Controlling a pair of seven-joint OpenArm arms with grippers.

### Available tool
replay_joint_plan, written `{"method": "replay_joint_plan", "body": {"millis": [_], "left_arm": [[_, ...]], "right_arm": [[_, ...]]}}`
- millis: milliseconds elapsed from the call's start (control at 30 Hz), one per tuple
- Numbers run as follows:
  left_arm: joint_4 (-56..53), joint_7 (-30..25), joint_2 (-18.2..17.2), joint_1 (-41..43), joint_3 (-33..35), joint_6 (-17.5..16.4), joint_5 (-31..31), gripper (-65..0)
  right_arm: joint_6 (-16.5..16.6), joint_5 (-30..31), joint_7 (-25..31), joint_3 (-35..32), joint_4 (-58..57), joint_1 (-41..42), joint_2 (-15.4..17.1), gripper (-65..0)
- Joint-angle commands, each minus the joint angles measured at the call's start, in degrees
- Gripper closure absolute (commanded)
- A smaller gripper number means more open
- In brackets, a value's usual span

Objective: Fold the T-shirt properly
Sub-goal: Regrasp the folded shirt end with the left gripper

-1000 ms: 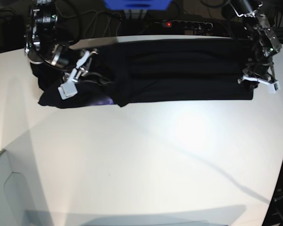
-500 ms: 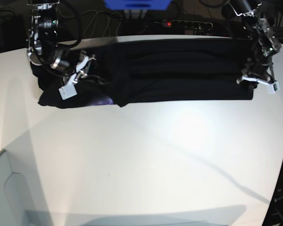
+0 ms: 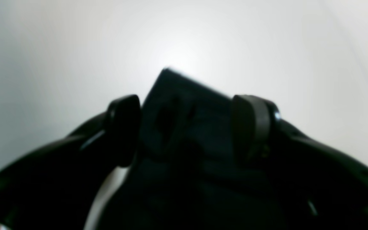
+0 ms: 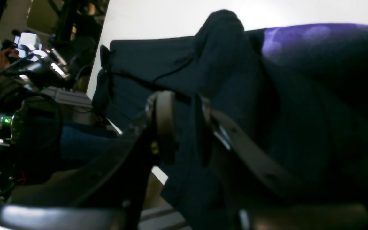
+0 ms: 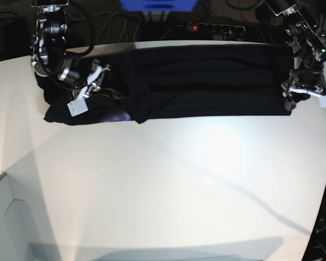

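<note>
A white table carries the black T-shirt, which lies folded into a long band along the table's far edge. The near part of the table, in front of the T-shirt, shows only bare white surface.

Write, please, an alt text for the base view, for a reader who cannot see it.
A black T-shirt, folded into a long band, lies across the far side of a white table. The left gripper is open at the band's right end, and the right gripper is over the bunched left end.
</note>
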Motion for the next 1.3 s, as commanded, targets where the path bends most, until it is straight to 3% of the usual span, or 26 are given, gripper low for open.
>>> {"method": "replay_joint_plan", "body": {"millis": [0,100,267,500,700,933,1267], "left_arm": [[2.08,0.07,-0.8,-0.33,-2.12,-0.41,-0.95,-42.7],[1.91,4.73,-0.54,0.2,-7.58,-1.55,-0.95,-42.7],[-3.37,8.95,-1.24,1.25,-12.06,-10.52,-0.95,-42.9],[-16.03,11.94,-4.23,0.64,-13.03,-17.55,-2.1,-43.0],[-23.41,11.85,-6.51,0.82,-9.51,-18.17,-8.69,-43.0],[-25.52,11.85,-6.6,1.17,-4.41,-18.08,-14.58,-43.0],[-25.52,11.94,-4.4,2.13,-0.63,-17.64,-15.11,-43.0]], "right_arm": [[0.22,1.42,0.94,0.14,0.06,0.38,0.42,-12.6],[0.22,1.42,0.94,0.14,-1.88,0.38,0.42,-12.6],[0.22,1.42,1.02,0.14,-2.49,0.47,0.42,-12.6],[0.22,1.42,1.02,0.14,-2.49,1.61,0.42,-12.6],[0.22,1.42,1.02,0.14,-2.49,1.52,0.42,-12.6],[0.22,1.42,1.02,0.14,-2.49,1.52,0.42,-12.5],[0.22,1.42,1.02,0.05,-2.31,1.26,0.42,-12.3]]}}
